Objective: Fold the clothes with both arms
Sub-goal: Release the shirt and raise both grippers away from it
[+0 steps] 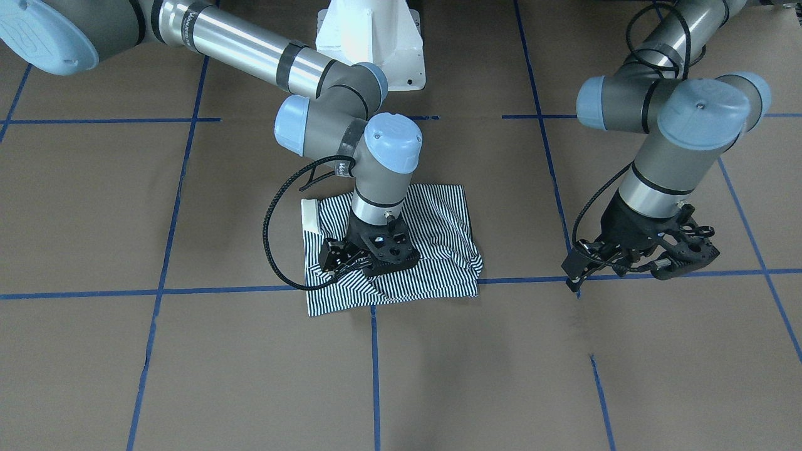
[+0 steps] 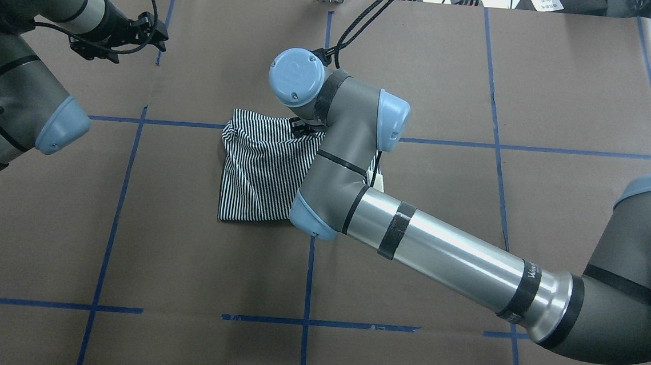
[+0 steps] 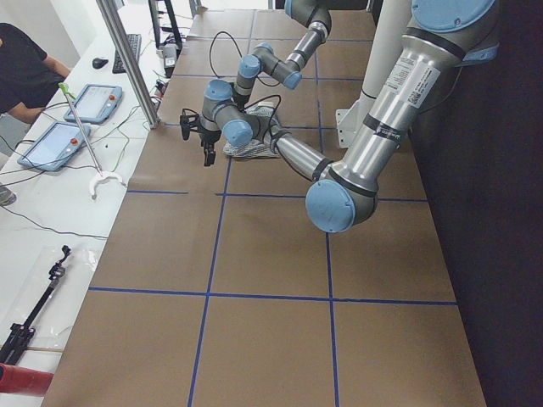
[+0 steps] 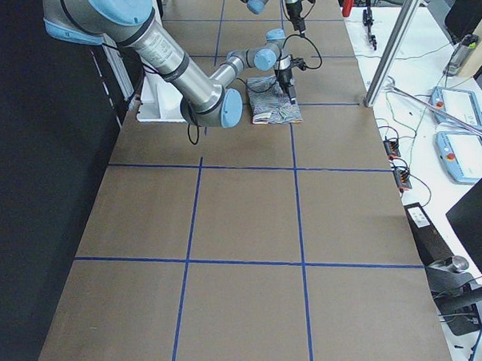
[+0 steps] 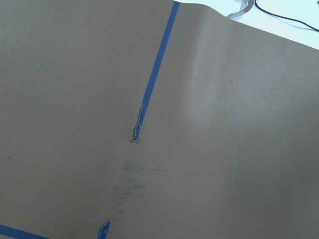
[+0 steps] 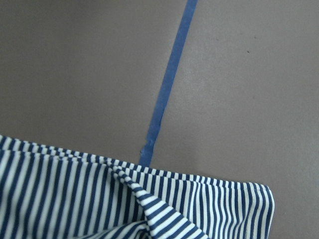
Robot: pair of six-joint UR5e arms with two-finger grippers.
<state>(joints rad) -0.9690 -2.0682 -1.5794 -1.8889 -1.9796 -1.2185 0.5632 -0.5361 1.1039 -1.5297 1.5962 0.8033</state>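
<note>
The striped polo shirt point(image 1: 438, 219) lies folded into a small rectangle at the table's middle; it also shows in the overhead view point(image 2: 255, 166). Its cream collar point(image 1: 310, 216) peeks out at one side. My right gripper point(image 1: 335, 258) is low on the shirt's edge farthest from the robot's base and is open, not holding the fabric point(image 6: 134, 191). Its fingers do not show in its wrist view. My left gripper point(image 1: 576, 275) hangs above bare table, well off to the side of the shirt. It looks open and holds nothing, and it also shows in the overhead view point(image 2: 155, 30).
Brown table cover with blue tape lines point(image 5: 149, 94). The white pedestal base point(image 1: 369, 37) stands behind the shirt. A side bench with tablets point(image 3: 85, 102), cables and a person point(image 3: 21, 68) runs along the table's far edge.
</note>
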